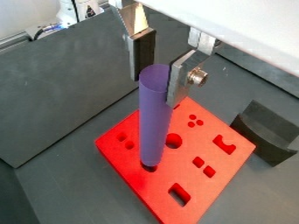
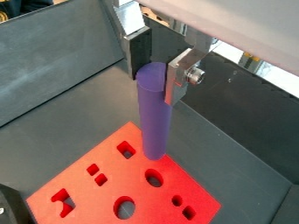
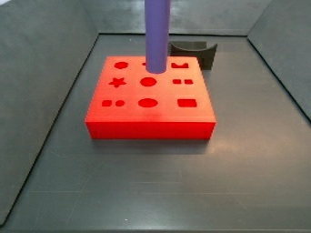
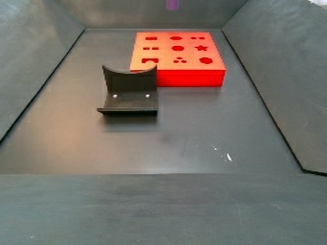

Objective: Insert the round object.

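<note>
The round object, a long purple cylinder peg [image 1: 152,122], hangs upright between my gripper's [image 1: 158,80] silver fingers, which are shut on its top end. It also shows in the other wrist view [image 2: 153,118], held by the gripper [image 2: 156,83]. Its lower end hovers above the red block [image 1: 222,175] with shaped holes, near one edge of it. In a side view the peg [image 3: 157,32] comes down over the block's [image 3: 152,123] far part. In the other side view only the peg's tip [image 4: 173,5] shows, above the block [image 4: 205,73]. The gripper is out of both side views.
A dark grey curved holder [image 4: 128,91] stands on the floor beside the block; it shows behind the block in a side view [image 3: 195,53] and in a wrist view [image 1: 268,129]. Grey walls enclose the floor on all sides.
</note>
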